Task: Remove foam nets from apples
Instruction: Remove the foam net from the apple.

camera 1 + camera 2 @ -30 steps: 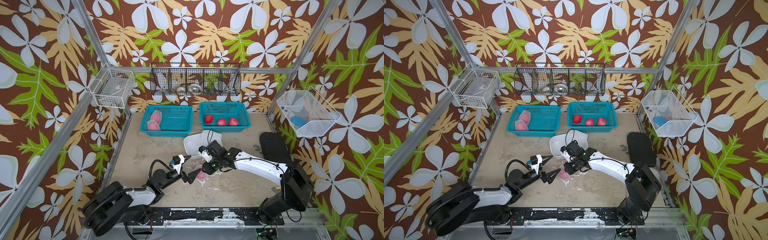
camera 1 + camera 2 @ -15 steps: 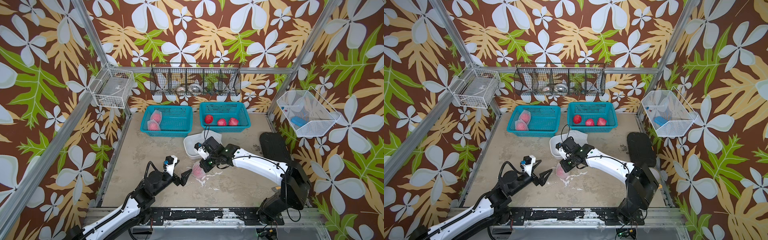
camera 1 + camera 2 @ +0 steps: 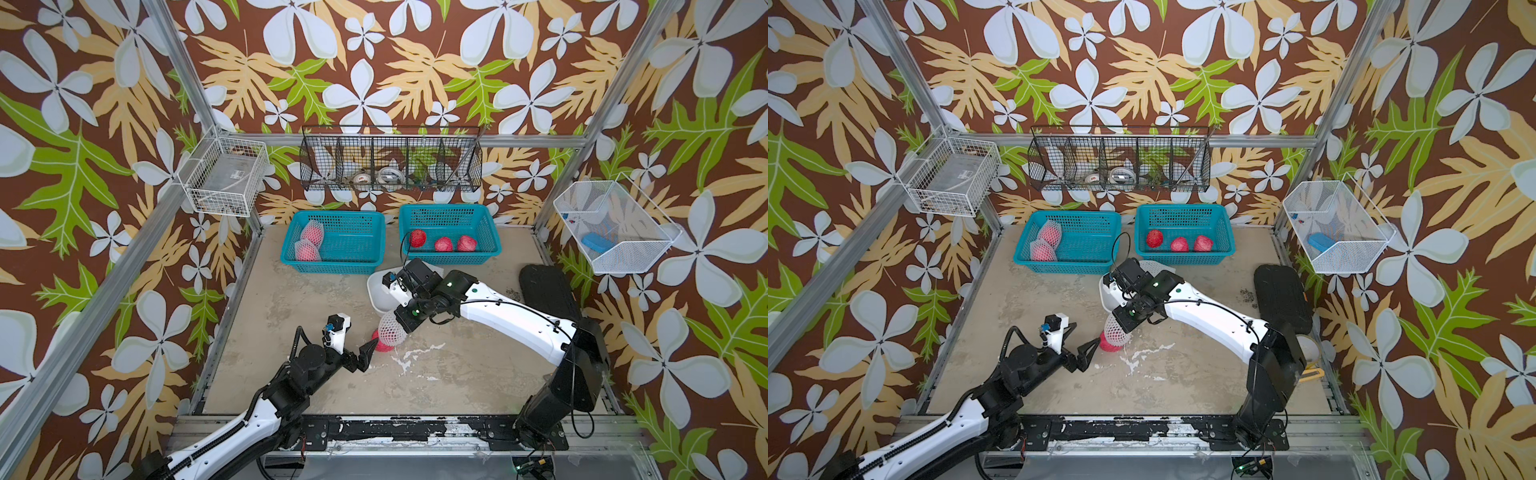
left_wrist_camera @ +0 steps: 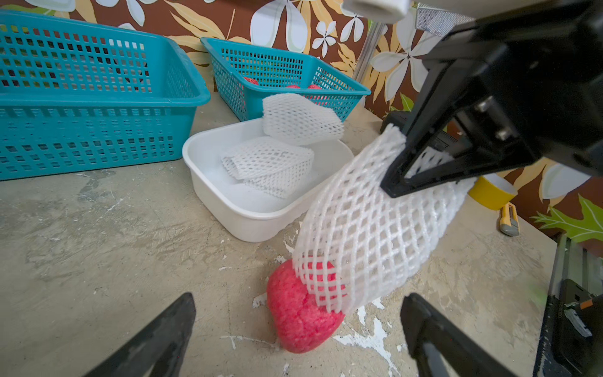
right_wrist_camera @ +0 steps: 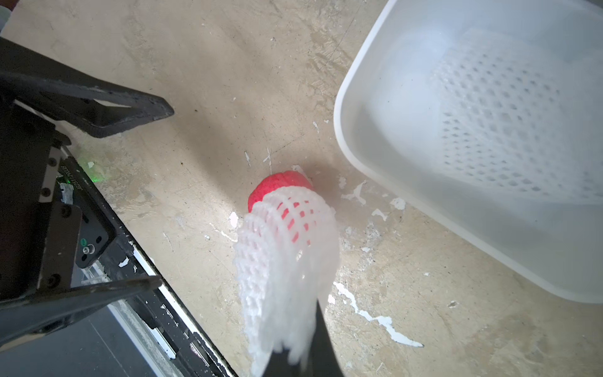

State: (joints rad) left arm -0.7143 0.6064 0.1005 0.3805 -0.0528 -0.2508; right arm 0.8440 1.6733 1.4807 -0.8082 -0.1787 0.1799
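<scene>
Scuffed bench (image 3: 291, 332) below: my right claw (image 4: 393, 188) pinches the foam net (image 4: 368, 235), apple (image 4: 300, 316) half out; my left claw (image 3: 1083, 336) gapes wide, holding nothing.

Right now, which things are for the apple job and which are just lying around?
For the job: loose apple, its foam net, white tub, netted apples, bare apples.
Lying about: yellow tape roll, yellow knife, black pad, wire baskets.

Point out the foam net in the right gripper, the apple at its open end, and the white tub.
foam net (image 4: 375, 235): left wrist view, middle of the stretched mesh.
apple (image 4: 300, 316): left wrist view, bare red side outside the net.
white tub (image 4: 241, 222): left wrist view, outer wall facing the apple.
</scene>
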